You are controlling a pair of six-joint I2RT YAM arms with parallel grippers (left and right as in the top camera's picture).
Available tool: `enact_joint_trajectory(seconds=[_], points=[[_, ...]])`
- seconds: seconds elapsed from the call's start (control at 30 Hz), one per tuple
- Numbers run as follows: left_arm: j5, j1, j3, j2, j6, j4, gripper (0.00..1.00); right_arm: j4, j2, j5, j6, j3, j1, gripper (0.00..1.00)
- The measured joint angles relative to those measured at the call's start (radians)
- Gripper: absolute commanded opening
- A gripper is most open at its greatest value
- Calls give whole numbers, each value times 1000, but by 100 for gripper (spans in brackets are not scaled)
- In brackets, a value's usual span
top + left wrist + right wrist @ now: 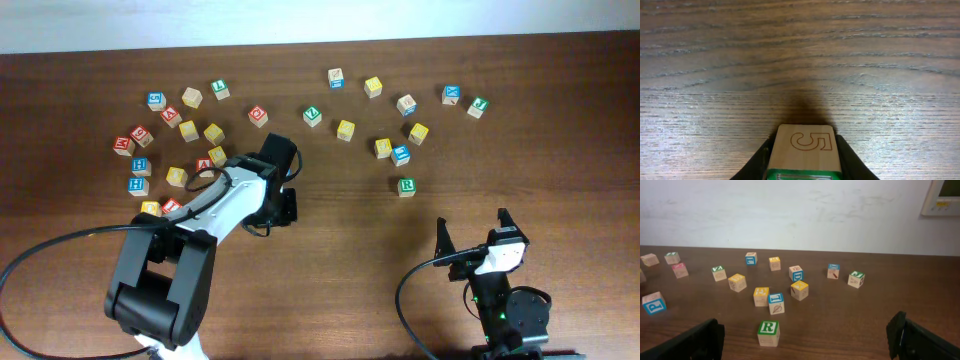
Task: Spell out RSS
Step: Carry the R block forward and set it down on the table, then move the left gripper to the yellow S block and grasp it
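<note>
1. The left tool (805,152) pinches a wooden cube (805,142) from both sides, low over bare counter (800,60). The cube's side face bears an outlined figure that reads as S or 5, and a green-edged face points at the camera.
2. To do this step well, check the letter first, then set the cube down flat with the letter face up. It should sit in line with the green R cube (406,186), which stands alone right of centre.
3. The right tool (472,222) is spread wide with nothing in it.
4. Count: two tools, one R cube and one held cube. About sixteen cubes lie loose at the left and ten more at the right. I cannot pick out any yellow S.
</note>
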Motion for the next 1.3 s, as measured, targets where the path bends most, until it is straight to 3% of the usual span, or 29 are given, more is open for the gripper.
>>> enact_joint_trajectory(seconds=[0.13,0.17,0.2,0.37,0.53,0.7,0.83,1.07,1.3], points=[[1,0,0,0,-14,-3,47,0,0,0,0,0,0,98],[1,0,0,0,-14,-3,54,0,0,0,0,0,0,99],[1,0,1,0,-16,-6,69,0,0,0,0,0,0,98],[1,0,46,9,-26,-87,79,0,0,0,0,0,0,98],[2,0,284,23,-24,-259,82,0,0,0,0,0,0,98],[14,1,664,26,-24,-460,99,0,0,0,0,0,0,98],[20,57,792,27,-25,-520,99,0,0,0,0,0,0,98],[23,341,797,28,-25,-539,99,0,0,0,0,0,0,98],[18,476,798,37,-21,-569,99,0,0,0,0,0,0,98]])
